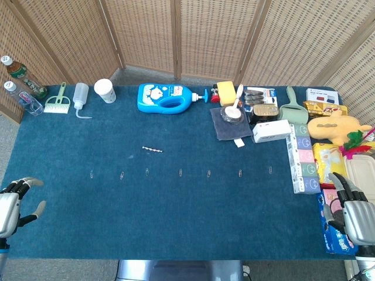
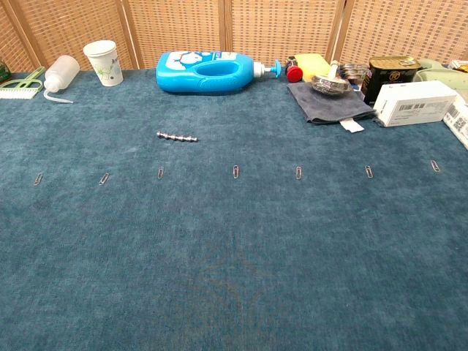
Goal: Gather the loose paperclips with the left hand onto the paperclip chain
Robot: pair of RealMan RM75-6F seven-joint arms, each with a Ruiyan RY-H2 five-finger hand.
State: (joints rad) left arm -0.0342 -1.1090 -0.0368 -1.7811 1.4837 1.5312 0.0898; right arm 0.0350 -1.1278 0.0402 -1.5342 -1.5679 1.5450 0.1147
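Left hand (image 1: 14, 202) empty, fingers apart, at table's left edge | right hand (image 1: 351, 211) likewise, right edge | loose paperclips (image 2: 236, 172) in a row for easy picking | paperclip chain (image 2: 176, 137) just beyond, untouched.

Your left hand (image 1: 16, 202): silver-grey metal back plate, black finger segments, pale grey rounded fingertips (image 1: 35, 182). A black wrist section shows below the plate at the frame edge. Your right hand (image 1: 351, 208): same build, a brushed silver back plate that looks lightly ribbed, black jointed fingers with grey tips (image 1: 332, 175). Dark gaps separate the fingers from the plate. Screws and markings are too small to read. Only the head view shows either hand.
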